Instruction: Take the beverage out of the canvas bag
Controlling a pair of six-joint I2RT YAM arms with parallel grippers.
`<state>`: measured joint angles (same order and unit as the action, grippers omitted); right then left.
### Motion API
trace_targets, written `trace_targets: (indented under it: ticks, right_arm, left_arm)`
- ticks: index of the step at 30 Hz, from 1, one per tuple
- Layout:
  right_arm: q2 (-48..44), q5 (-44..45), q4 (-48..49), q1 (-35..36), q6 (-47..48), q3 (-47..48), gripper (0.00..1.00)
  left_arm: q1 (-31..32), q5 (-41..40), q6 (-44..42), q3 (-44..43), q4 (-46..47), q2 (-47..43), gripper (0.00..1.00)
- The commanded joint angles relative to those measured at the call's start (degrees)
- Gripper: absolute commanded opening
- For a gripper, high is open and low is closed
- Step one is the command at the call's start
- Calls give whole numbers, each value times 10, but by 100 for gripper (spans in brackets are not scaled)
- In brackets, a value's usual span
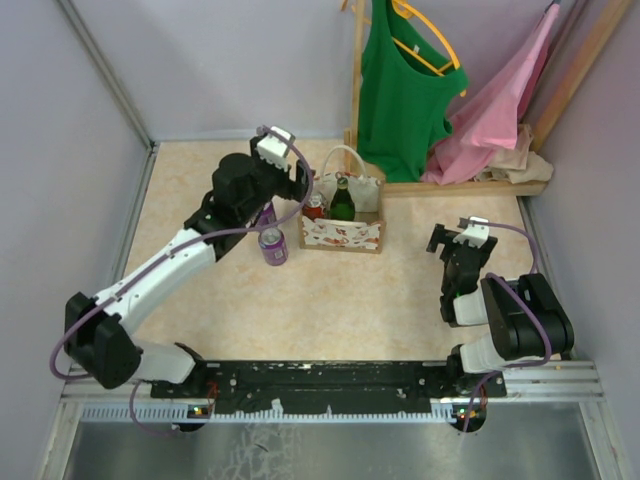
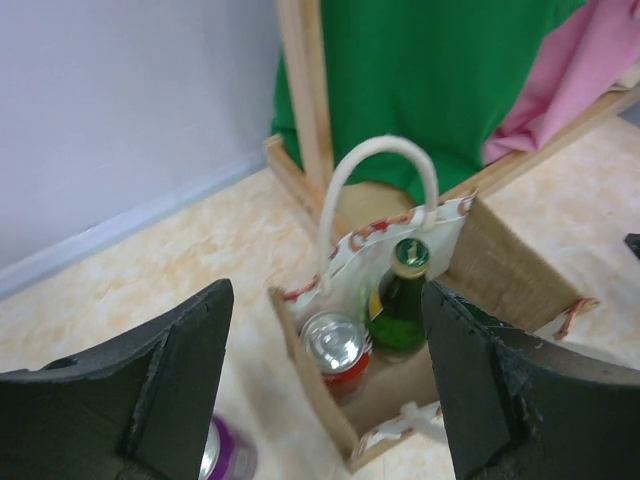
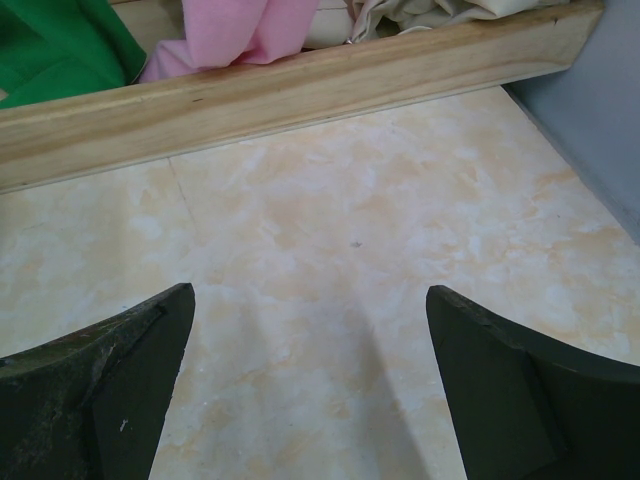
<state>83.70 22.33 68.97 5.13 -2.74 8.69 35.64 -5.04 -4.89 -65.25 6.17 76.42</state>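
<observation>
The cream canvas bag (image 1: 342,234) with red print stands mid-table. In it stand a red can (image 1: 314,207) and a green bottle (image 1: 342,200). A purple can (image 1: 272,245) stands on the table left of the bag. My left gripper (image 1: 298,180) is open and empty, just above and left of the bag. In the left wrist view the bag (image 2: 455,240), the red can (image 2: 336,346) and the green bottle (image 2: 398,300) lie between my open fingers (image 2: 165,385), with the purple can (image 2: 225,455) at the bottom. My right gripper (image 1: 452,240) is open and empty over bare table.
A wooden rack (image 1: 470,186) at the back holds a green top (image 1: 400,85) and a pink garment (image 1: 500,105). Grey walls close in the left, back and right sides. The rack's base beam (image 3: 300,95) crosses the right wrist view.
</observation>
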Motion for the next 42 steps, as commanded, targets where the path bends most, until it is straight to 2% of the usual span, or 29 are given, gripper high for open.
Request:
trace_targets:
  ticks: [1, 7, 17, 22, 33, 42]
  right_arm:
    - [-5, 1, 24, -3, 1, 12, 99]
    - [-5, 2, 24, -3, 1, 12, 99]
    - [-5, 2, 24, -3, 0, 12, 99]
    - [-5, 2, 24, -3, 1, 12, 99]
    - [-5, 2, 24, -3, 1, 12, 99]
    - [-5, 2, 24, -3, 0, 12, 99]
  left_arm:
    - [4, 111, -8, -47, 37, 70, 84]
    - [3, 209, -5, -84, 71, 147, 88]
    - [-1, 252, -10, -107, 102, 210, 82]
    - [-9, 260, -8, -114, 112, 236, 74]
    - [-41, 319, -18, -52, 206, 253, 81]
    - [-57, 395, -12, -16, 301, 273, 81]
